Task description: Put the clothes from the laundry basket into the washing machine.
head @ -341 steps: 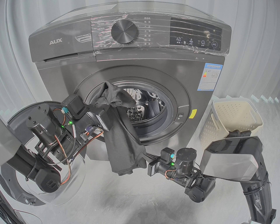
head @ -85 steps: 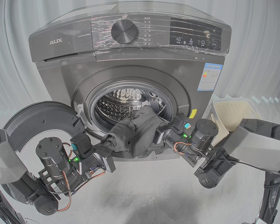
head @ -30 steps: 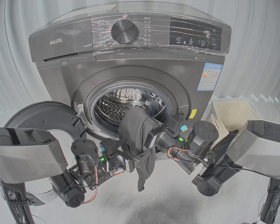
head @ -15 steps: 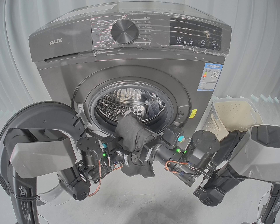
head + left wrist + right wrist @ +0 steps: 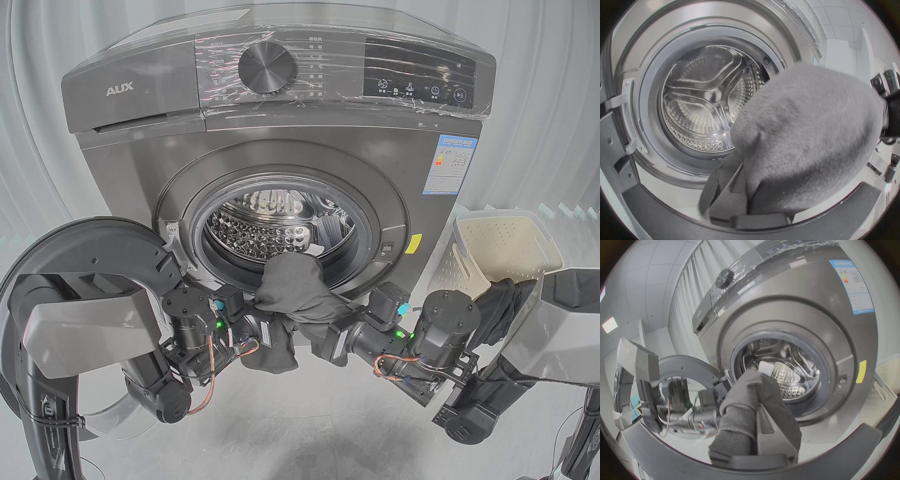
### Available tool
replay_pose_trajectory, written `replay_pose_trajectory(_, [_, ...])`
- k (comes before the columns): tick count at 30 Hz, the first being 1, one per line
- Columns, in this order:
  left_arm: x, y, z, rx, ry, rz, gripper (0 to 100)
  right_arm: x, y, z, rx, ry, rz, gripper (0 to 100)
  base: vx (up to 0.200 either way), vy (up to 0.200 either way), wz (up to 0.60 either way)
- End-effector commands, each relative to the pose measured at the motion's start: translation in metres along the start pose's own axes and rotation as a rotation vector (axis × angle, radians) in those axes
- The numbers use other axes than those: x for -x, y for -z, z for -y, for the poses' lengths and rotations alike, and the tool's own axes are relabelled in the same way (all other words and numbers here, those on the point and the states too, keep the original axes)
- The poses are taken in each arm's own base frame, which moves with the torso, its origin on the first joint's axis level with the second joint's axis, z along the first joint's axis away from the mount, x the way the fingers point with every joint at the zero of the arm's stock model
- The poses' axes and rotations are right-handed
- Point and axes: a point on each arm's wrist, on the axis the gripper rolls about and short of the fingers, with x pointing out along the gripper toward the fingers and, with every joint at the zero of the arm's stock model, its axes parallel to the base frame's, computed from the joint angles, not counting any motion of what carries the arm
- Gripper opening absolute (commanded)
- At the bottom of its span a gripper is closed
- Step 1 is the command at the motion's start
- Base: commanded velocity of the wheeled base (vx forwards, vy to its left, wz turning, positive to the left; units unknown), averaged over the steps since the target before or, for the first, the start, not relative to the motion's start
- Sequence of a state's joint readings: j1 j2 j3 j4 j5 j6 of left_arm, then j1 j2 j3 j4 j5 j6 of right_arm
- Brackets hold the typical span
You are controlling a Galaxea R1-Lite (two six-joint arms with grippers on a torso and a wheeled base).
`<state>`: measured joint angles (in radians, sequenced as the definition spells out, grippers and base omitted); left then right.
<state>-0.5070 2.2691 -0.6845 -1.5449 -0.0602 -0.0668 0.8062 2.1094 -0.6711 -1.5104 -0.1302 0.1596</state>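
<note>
One washing machine [image 5: 275,131] dead ahead, and one round door [image 5: 94,247] hanging open on its left. One steel drum [image 5: 269,231] showing through the opening. Up on the panel, one dial [image 5: 267,67]. On the front, one blue label [image 5: 450,164] and one small yellow sticker [image 5: 413,244]. One dark garment [image 5: 297,287], bunched at the mouth, with one white tag [image 5: 765,368] on it. One cream basket [image 5: 500,244] on the right. Two grippers in the cloth: left gripper [image 5: 747,203], right gripper [image 5: 754,433].
</note>
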Motion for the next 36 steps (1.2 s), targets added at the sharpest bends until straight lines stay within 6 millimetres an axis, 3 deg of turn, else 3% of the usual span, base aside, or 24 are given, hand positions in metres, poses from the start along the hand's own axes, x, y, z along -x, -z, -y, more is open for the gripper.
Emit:
replay_pose_trajectory(1, [0.007,-0.018,-0.002,0.001,-0.01,0.044,0,0.017,0.015,0.012,0.01,0.037,-0.089,0,0.0,0.0,0.0])
replay_pose_trajectory(9, [0.021,-0.039,0.006,0.017,0.007,0.087,0,0.021,0.018,0.007,0.011,0.023,-0.104,0,0.0,0.0,0.0])
replay_pose_trajectory(10, [0.022,-0.04,0.006,0.02,0.009,0.088,0,0.021,0.019,0.007,0.01,0.022,-0.107,100,0.0,0.0,0.0])
replay_pose_trajectory(13, [0.038,-0.053,0.012,0.029,0.008,0.105,0,0.031,0.022,0.006,0.007,0.019,-0.136,100,0.0,0.0,0.0])
replay_pose_trajectory(19, [0.079,-0.072,0.02,0.071,0.021,0.118,0,0.076,0.037,0.012,0.039,0.018,-0.298,100,0.0,0.0,0.0])
replay_pose_trajectory(21, [0.08,-0.072,0.021,0.073,0.023,0.116,0,0.078,0.037,0.012,0.04,0.017,-0.305,100,0.0,0.0,0.0])
replay_pose_trajectory(22, [0.103,-0.076,0.023,0.073,0.033,0.107,0,0.096,0.038,0.009,0.053,0.003,-0.349,100,0.0,0.0,0.0])
replay_pose_trajectory(24, [0.117,-0.078,0.026,0.073,0.047,0.106,0,0.104,0.035,0.007,0.061,0.002,-0.353,100,0.0,0.0,0.0])
replay_pose_trajectory(27, [0.128,-0.082,0.029,0.071,0.056,0.117,0,0.101,0.025,0.012,0.047,0.043,-0.302,100,0.0,0.0,0.0])
replay_pose_trajectory(31, [0.131,-0.081,0.03,0.059,0.053,0.11,0,0.095,0.008,0.046,0.037,0.2,-0.219,100,0.0,0.0,0.0])
replay_pose_trajectory(36, [0.135,-0.072,0.025,0.06,0.029,0.069,0,0.101,0.007,0.077,0.024,0.321,-0.223,100,0.0,0.0,0.0])
